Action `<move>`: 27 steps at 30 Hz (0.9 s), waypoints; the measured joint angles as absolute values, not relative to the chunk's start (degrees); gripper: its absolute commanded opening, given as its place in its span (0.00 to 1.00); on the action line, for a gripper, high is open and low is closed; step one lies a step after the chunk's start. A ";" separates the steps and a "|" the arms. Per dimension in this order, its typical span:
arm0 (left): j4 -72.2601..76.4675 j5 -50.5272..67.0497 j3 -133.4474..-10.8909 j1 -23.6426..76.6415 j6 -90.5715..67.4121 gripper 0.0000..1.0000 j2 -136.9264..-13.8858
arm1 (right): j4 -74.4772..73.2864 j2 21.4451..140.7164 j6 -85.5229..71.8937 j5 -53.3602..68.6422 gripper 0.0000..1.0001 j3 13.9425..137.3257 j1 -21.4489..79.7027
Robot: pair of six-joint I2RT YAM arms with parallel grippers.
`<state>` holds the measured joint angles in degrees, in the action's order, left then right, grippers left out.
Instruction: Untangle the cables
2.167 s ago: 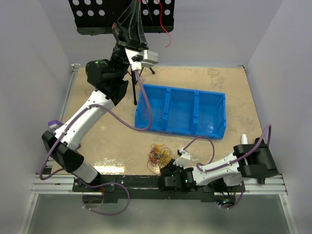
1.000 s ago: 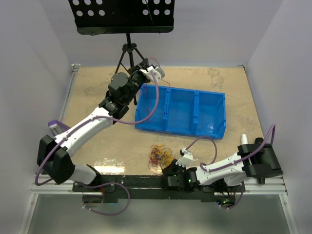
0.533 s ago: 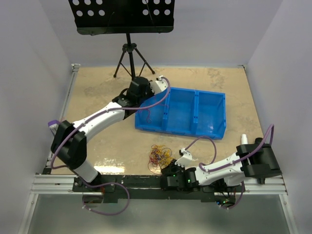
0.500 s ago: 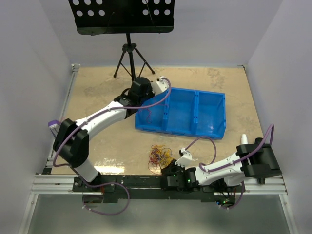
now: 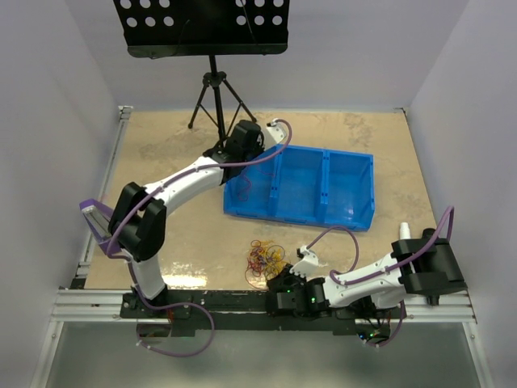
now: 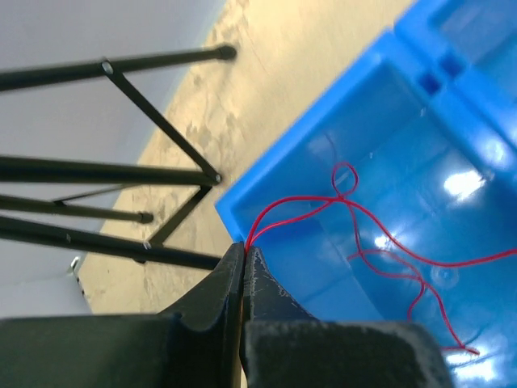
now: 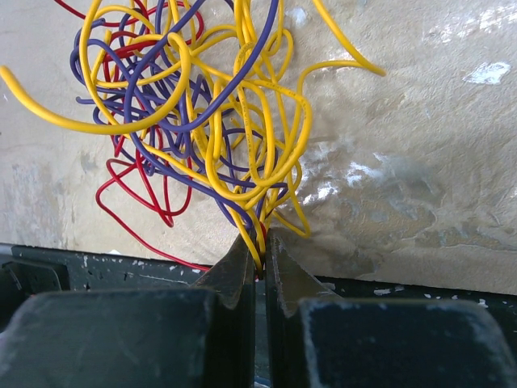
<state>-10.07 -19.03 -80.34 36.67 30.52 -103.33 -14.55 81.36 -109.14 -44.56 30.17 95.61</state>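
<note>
A tangle of yellow, purple and red cables [image 5: 265,259] lies on the table near the front edge; it fills the right wrist view [image 7: 202,121]. My right gripper [image 7: 258,246] is shut on strands at the tangle's near side, low by the table's front edge [image 5: 284,279]. My left gripper [image 6: 244,250] is shut on a single thin red cable [image 6: 380,242], which curls down into the left compartment of the blue bin [image 6: 355,105]. In the top view the left gripper [image 5: 245,144] is at the bin's [image 5: 355,166] far left corner, and the red cable [image 5: 245,187] shows inside it.
A black tripod stand [image 5: 212,89] with a perforated black plate [image 5: 202,24] stands at the back, just behind the left gripper; its legs [image 6: 121,170] show in the left wrist view. White walls enclose the table on three sides. The bin has three compartments.
My left arm has swung down from high by the stand and stretched out low to the bin's left corner, carrying the red cable into the bin. The right arm and the tangle have not moved.
</note>
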 measured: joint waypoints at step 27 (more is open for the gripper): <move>-15.22 -8.80 -101.86 40.80 13.63 0.00 -105.21 | -14.33 81.43 -109.34 -44.38 0.00 30.17 95.61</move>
<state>-15.22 -8.80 -101.86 40.80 13.63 -105.21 -14.33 81.43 -109.34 -44.38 30.17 95.61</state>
